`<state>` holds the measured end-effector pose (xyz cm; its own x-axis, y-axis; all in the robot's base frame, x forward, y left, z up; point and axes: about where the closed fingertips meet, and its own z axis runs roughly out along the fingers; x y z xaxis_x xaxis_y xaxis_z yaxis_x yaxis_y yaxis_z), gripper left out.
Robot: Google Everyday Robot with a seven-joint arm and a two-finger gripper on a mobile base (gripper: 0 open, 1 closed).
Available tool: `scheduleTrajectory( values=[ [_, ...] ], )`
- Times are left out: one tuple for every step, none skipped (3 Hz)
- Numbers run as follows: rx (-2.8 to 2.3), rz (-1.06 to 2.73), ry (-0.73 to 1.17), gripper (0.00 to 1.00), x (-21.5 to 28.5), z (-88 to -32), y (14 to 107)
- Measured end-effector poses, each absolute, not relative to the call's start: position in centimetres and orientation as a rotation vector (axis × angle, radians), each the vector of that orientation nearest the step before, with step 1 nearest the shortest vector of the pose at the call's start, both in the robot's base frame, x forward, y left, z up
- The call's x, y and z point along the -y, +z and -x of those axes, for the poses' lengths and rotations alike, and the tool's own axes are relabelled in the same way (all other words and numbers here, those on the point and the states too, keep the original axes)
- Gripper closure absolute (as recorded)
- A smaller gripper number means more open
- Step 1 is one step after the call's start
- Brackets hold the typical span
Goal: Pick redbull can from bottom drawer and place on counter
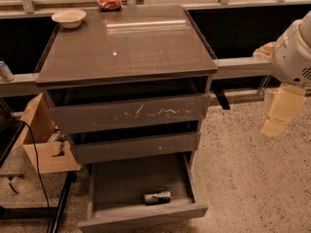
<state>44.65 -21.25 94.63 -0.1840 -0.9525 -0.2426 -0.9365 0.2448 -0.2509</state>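
Note:
The redbull can lies on its side on the floor of the open bottom drawer, near the drawer's front panel and a little right of centre. The drawer is pulled out at the foot of the grey cabinet. The glossy dark counter forms the cabinet's top. My gripper hangs at the far right, below the arm's white joint. It is well to the right of the cabinet and above the speckled floor, far from the can, and holds nothing that I can see.
A white bowl sits at the counter's back left corner. A red-orange snack bag lies on the counter's back edge. A pale can stands on the left ledge. A cardboard box and a black cable are left of the cabinet.

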Motion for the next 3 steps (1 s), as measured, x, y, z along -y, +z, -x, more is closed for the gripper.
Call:
scheduleTrajectory(
  values=[
    [-2.146, 1.749, -0.009, 0.0, 20.8, -45.3, 91.4],
    [-2.139, 1.747, 0.061, 0.0, 20.6, -45.8, 87.0],
    [-2.159, 1.74, 0.126, 0.0, 20.6, -46.3, 81.7]
  ],
)
